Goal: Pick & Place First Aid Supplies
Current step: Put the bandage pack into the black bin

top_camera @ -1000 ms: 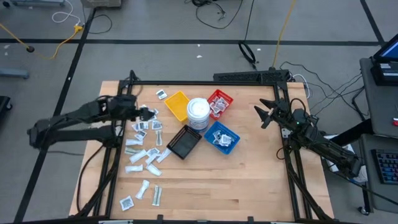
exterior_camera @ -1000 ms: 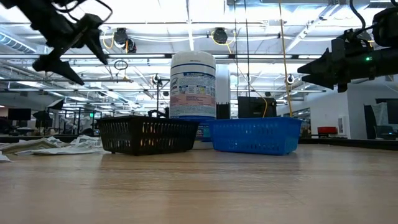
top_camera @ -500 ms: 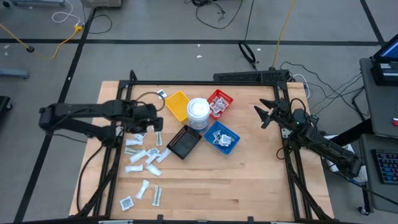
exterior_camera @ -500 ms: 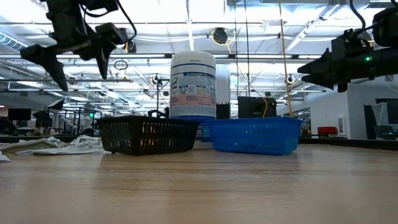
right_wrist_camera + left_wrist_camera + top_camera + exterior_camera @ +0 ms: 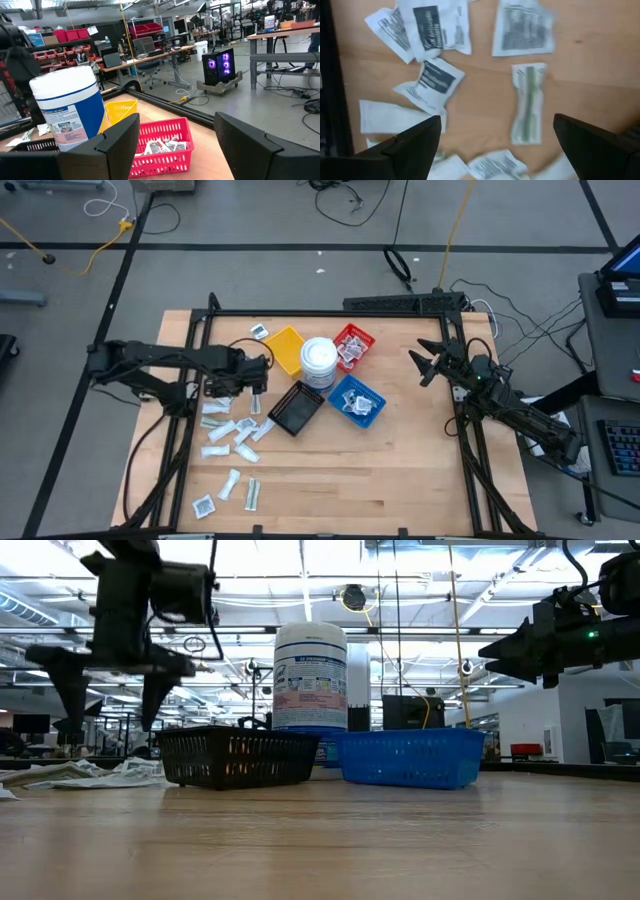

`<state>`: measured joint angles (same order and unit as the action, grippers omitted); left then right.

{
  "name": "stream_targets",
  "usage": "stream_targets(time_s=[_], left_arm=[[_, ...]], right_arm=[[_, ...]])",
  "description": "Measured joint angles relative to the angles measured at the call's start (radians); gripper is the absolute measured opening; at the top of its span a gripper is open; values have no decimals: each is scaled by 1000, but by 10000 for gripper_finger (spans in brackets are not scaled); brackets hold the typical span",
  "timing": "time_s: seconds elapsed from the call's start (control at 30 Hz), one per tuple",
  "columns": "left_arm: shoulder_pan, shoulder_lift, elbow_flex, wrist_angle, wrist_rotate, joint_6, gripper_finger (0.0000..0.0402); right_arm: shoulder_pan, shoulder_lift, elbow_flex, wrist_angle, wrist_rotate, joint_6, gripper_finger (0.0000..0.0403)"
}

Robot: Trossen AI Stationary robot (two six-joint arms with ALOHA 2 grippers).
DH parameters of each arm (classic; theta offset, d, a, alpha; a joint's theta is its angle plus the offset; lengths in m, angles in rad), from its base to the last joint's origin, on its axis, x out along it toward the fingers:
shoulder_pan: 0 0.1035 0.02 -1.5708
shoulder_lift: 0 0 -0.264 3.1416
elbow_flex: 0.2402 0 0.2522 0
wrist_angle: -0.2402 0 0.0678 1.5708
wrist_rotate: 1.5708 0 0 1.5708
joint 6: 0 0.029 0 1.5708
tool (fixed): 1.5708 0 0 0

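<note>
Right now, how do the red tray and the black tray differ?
The red tray holds white packets; the black tray looks empty. The red tray sits on the far side of the white tub, the black tray on its near side. Both are small, rectangular, mesh-walled trays standing at an angle on the table.

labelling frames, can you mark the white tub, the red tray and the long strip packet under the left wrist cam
white tub (image 5: 319,355), high view, middle of its lid
red tray (image 5: 165,131), right wrist view, near wall of the basket
long strip packet (image 5: 527,102), left wrist view, middle of the wrapper
</note>
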<state>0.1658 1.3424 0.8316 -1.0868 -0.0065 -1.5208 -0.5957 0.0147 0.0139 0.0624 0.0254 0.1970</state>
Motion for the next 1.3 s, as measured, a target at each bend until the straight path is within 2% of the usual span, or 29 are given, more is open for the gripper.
stream_targets(time_s=[0.3, 0.6, 0.7, 1.03, 1.3], left_arm=[[2, 99, -131, 336, -18, 2, 392], [2, 159, -139, 396, -23, 19, 384], [2, 157, -139, 381, -23, 18, 346], [2, 159, -141, 366, -5, 14, 166], [2, 155, -142, 367, 5, 26, 69]], right_arm=[[0, 0, 0, 0, 0, 0, 254], [0, 0, 0, 0, 0, 0, 254], [0, 0, 0, 0, 0, 0, 254], [0, 0, 0, 0, 0, 0, 254], [0, 0, 0, 0, 0, 0, 254]])
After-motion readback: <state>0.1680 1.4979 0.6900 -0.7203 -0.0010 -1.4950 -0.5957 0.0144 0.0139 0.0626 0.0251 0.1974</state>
